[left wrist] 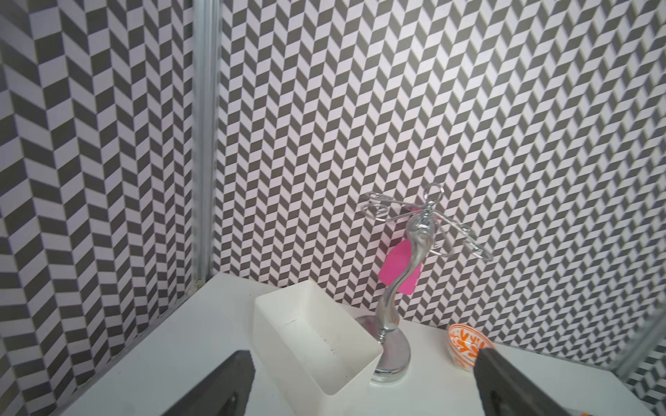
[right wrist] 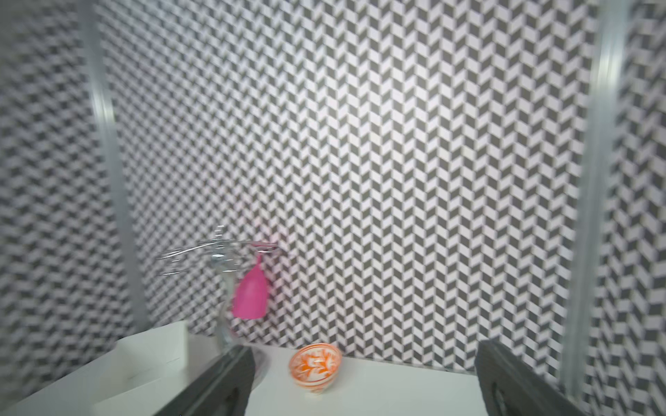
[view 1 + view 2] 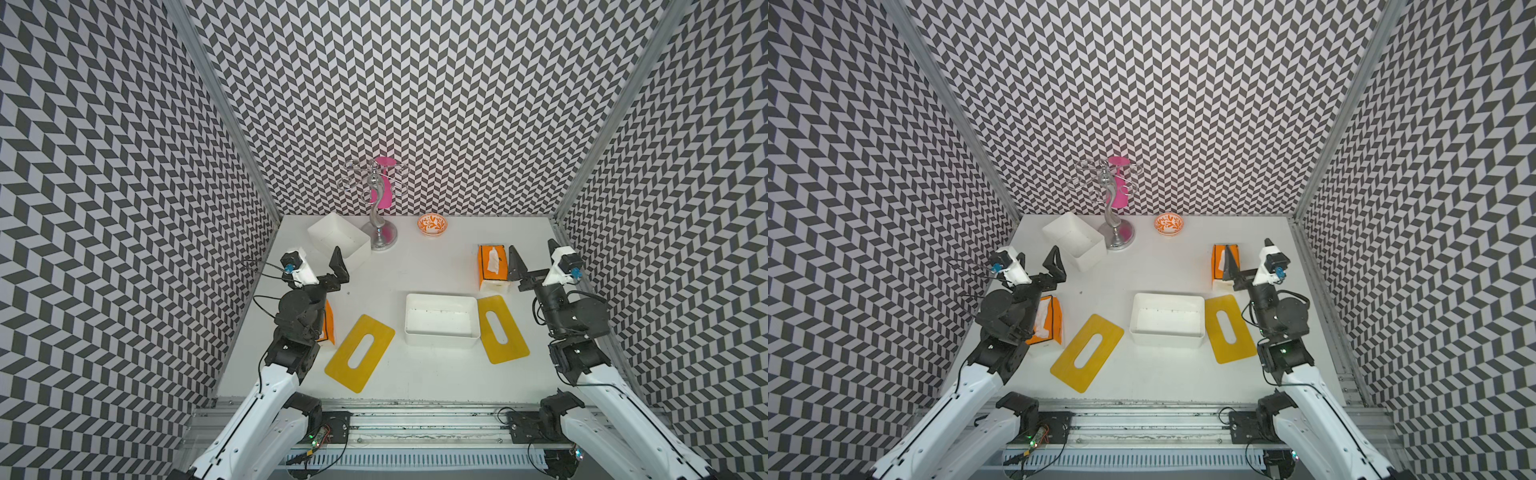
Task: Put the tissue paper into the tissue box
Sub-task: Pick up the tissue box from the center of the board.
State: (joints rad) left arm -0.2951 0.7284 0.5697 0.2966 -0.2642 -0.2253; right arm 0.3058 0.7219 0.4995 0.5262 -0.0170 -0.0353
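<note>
While my left gripper (image 3: 1038,261) and right gripper (image 3: 532,249) both gape wide and empty, the orange tissue paper (image 3: 492,266) lies just beside the right one, on its inner side and seemingly untouched, long axis pointing at the back wall, so that arm is nearer; the white tissue box (image 3: 440,320) sits mid-table

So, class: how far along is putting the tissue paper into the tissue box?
Not started: both yellow lids are off, and the white boxes stand open. In hand: nothing; left gripper and right gripper are open and empty. Left: both orange tissue packs lie on the table, outside the boxes.
</note>
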